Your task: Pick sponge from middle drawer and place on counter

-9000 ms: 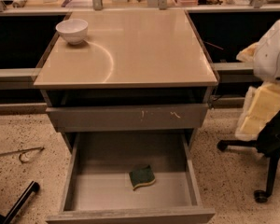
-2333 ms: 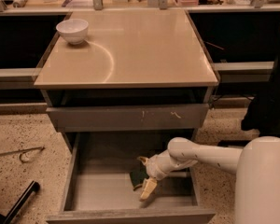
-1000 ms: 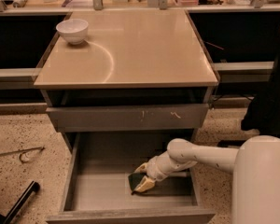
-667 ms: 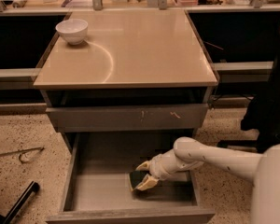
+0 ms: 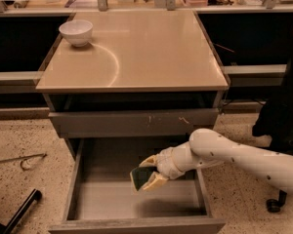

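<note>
The sponge [image 5: 137, 177], dark green with a thin yellow edge, is held between the cream fingers of my gripper [image 5: 147, 172], lifted above the floor of the open drawer [image 5: 112, 199]. The drawer's grey inside is bare beneath it. My white arm [image 5: 234, 155] reaches in from the right over the drawer's right wall. The tan counter [image 5: 146, 48] with its pale arc mark lies above and behind, at the top of the grey cabinet.
A white bowl [image 5: 76, 32] stands at the counter's back left corner. The grey drawer front with pale scratch marks [image 5: 136, 122] sits just above the gripper. A dark chair base [image 5: 278, 130] is at the right. A black bar [image 5: 19, 211] and a wire [image 5: 19, 160] lie on the speckled floor at left.
The gripper came down into the drawer, closed on the sponge and has lifted it off the drawer floor, moving up.
</note>
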Controlling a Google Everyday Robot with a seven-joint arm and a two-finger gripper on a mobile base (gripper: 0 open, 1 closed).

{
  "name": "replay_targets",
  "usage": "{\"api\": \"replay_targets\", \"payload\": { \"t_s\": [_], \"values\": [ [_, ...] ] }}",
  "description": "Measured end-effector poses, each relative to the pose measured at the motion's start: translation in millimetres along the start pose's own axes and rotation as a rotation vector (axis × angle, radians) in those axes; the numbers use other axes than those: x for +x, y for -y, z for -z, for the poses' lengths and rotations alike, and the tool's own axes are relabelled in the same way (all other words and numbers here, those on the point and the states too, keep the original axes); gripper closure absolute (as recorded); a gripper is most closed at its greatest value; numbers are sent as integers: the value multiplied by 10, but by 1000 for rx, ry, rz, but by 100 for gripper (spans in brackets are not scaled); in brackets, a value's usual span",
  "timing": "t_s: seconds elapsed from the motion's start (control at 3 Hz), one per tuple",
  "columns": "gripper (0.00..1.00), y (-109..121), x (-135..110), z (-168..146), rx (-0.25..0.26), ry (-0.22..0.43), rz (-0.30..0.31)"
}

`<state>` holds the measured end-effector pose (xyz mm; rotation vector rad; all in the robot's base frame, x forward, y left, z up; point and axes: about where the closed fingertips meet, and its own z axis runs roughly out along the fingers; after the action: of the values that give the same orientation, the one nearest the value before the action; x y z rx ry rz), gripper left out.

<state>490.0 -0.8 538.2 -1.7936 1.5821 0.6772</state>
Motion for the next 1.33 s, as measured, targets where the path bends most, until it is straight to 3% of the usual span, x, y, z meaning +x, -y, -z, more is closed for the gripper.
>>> {"api": "replay_targets", "payload": {
  "t_s": [0.33,0.67,1.0,1.33],
  "values": [
    [100,0,0,0,0,0,0],
    [100,29,-299,271,-14,21,9],
    [100,102,-977,862,11,33,64],
    [100,198,-1730,1452,98,21,191]
  ]
}}
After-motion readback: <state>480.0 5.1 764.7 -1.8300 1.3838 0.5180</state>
